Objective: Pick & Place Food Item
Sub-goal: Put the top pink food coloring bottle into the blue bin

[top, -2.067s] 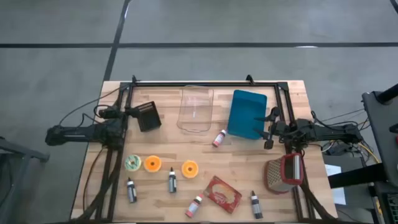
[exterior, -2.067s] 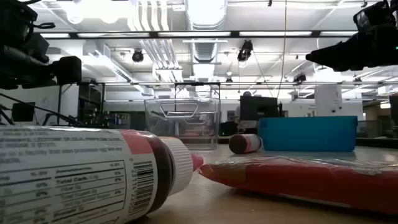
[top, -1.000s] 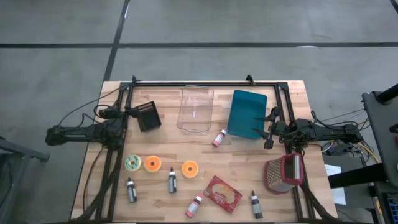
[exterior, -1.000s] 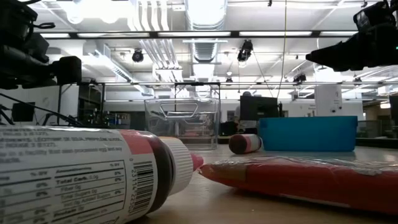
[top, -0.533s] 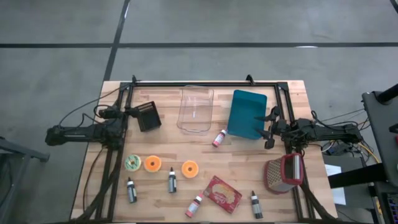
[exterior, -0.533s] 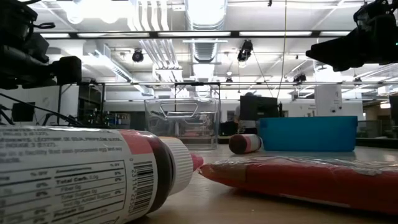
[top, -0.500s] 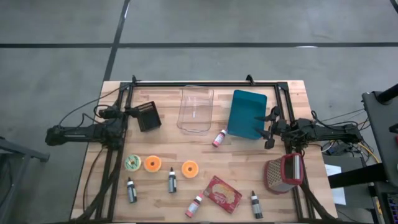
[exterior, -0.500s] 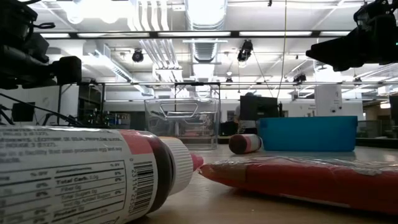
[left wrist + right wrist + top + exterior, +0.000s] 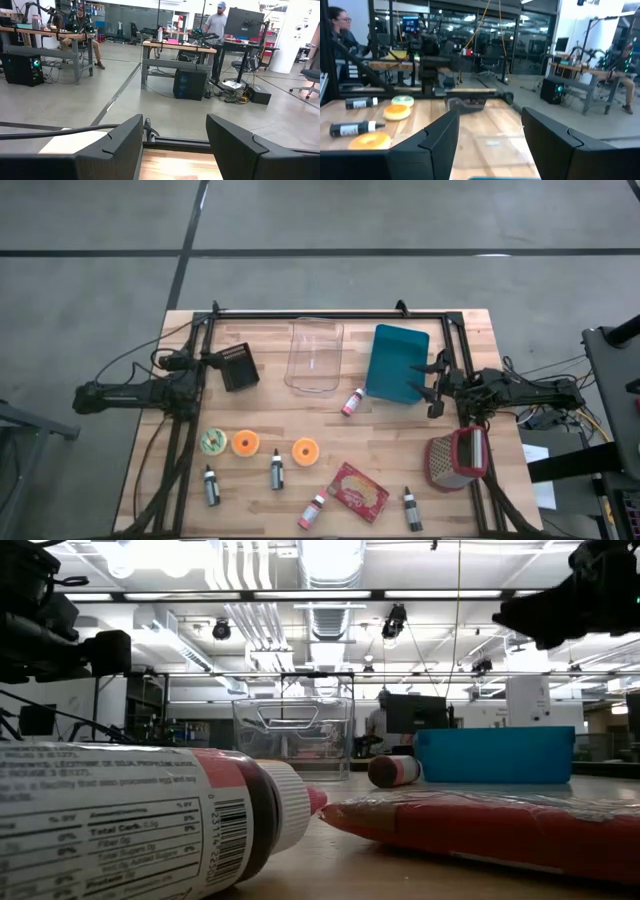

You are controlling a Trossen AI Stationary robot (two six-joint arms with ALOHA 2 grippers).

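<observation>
- High view: my right gripper hangs at the near edge of the blue bin, fingers spread apart with nothing between them.
- My left gripper waits at the left side of the wooden table, its jaws parted and empty, as the left wrist view shows.
- Just off my right fingertips, toward the middle of the table, a small white-capped bottle lies on its side; past it sits the clear container, between my two grippers.
- Well away from both sets of fingers, along the front half of the table, lie the food items: a green-iced donut, an orange donut touching it, and a second orange donut set apart.
- Nearer the front edge I see the red snack packet, with four more small bottles scattered around it.
- A grater lies in front of my right gripper, near the table's right edge.
- Right wrist view: between my open fingers I see the clear container on the wood, with donuts and dark bottles off to one side.
</observation>
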